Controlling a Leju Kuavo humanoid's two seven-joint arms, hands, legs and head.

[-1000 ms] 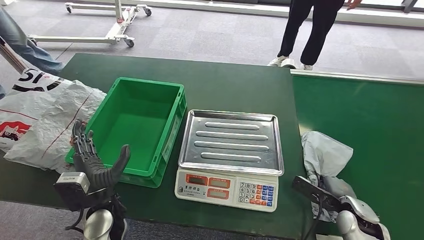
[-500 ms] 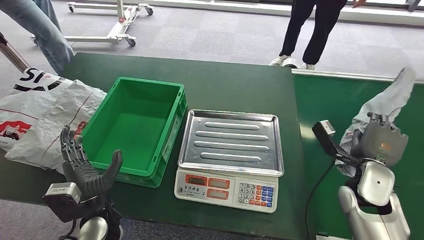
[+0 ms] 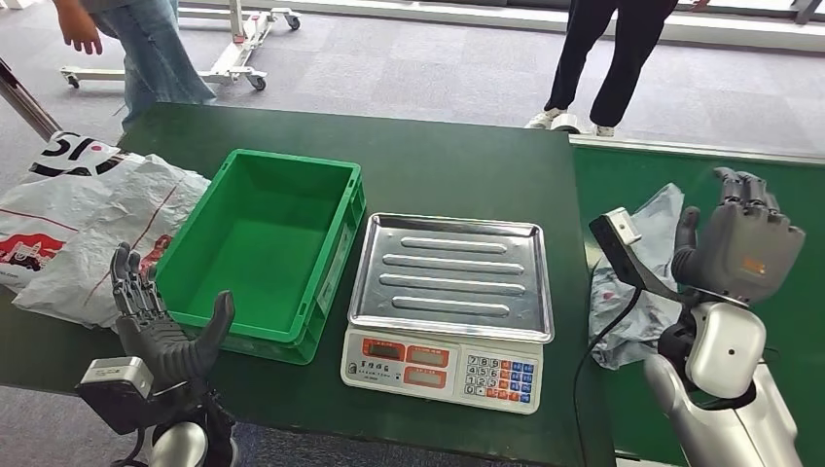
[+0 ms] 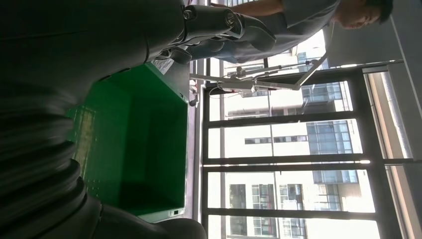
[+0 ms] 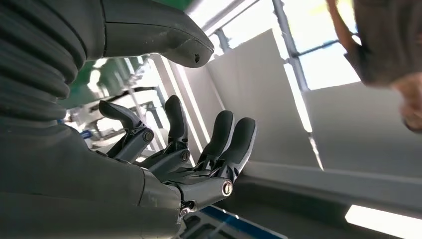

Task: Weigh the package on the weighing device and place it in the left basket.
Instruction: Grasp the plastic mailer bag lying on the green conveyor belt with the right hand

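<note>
Partly hidden behind the right hand — empty, fingers spread — grey package lies crumpled, long axis running away from robot, left hand likewise spread, holding nothing.

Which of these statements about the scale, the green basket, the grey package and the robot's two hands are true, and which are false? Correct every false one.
1. The scale's metal tray is bare. True.
2. The grey package lies inside the green basket. False: it lies on the table, to the right of the scale; nothing is in the basket.
3. The right hand holds the package. False: the hand is raised with its fingers spread, holding nothing.
4. The left hand is held open at the basket's near left corner. True.
5. The basket stands to the right of the scale. False: it stands to the scale's left.
</note>
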